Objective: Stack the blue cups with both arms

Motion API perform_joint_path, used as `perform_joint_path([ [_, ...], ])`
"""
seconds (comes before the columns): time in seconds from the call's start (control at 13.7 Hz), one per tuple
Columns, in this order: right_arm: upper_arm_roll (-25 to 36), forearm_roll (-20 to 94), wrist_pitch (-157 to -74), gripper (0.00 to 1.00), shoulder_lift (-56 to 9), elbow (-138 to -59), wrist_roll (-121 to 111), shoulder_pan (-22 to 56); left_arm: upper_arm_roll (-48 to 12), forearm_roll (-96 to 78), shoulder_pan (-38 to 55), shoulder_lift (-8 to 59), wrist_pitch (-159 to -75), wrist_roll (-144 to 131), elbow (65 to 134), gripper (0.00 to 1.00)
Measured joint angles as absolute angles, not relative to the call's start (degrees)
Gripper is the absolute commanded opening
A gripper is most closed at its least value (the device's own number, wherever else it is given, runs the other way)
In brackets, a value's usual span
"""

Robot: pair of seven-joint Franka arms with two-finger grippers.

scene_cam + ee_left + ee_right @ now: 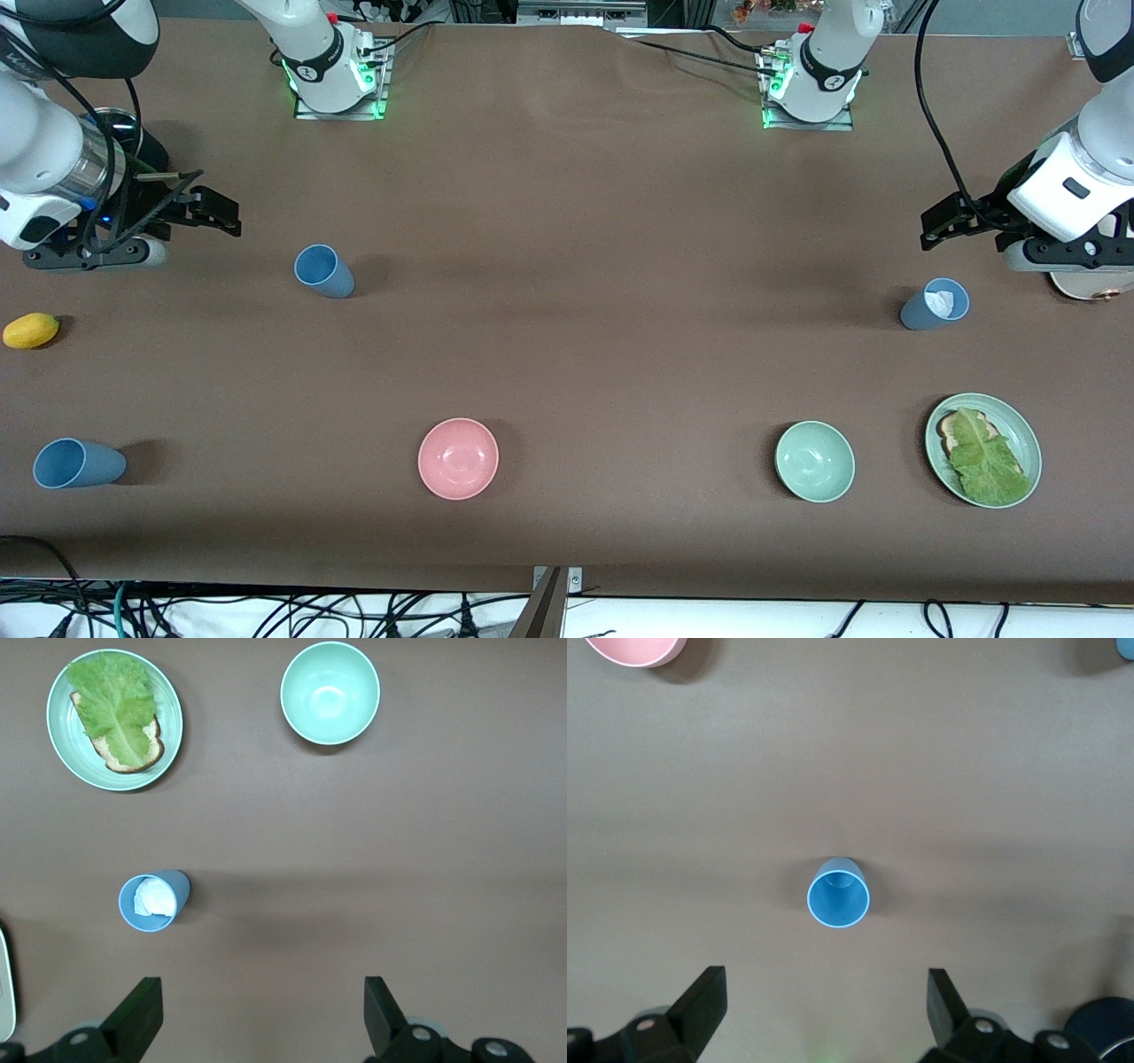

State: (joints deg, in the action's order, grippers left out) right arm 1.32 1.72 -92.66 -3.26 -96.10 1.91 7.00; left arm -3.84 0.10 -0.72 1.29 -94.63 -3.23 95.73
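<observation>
Both end effectors, left [257, 1019] and right [824, 1014], gape wide, empty, each above a blue cup [153, 902] [838, 893].

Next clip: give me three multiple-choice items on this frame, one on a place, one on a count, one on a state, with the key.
1. What lies on the green plate?
A. lettuce on bread
B. a lemon
C. a cup

2. How many blue cups stand on the table?
A. one
B. two
C. three

3. How are both grippers?
A. open, empty
B. shut on cups
C. shut on bowls

Key:
1 A: lettuce covers bread.
2 C: cups at.
3 A: left gripper and right gripper spread, nothing between.
</observation>
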Motion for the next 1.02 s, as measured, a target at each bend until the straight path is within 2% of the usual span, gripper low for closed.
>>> perform_joint_path([
  [1.02,1.31,1.72,-92.62,1.00,-3.30,-96.93,1.91,7.00,-3.84,0.10,-0.73,1.30,-94.62,-3.16,95.73,1.00],
])
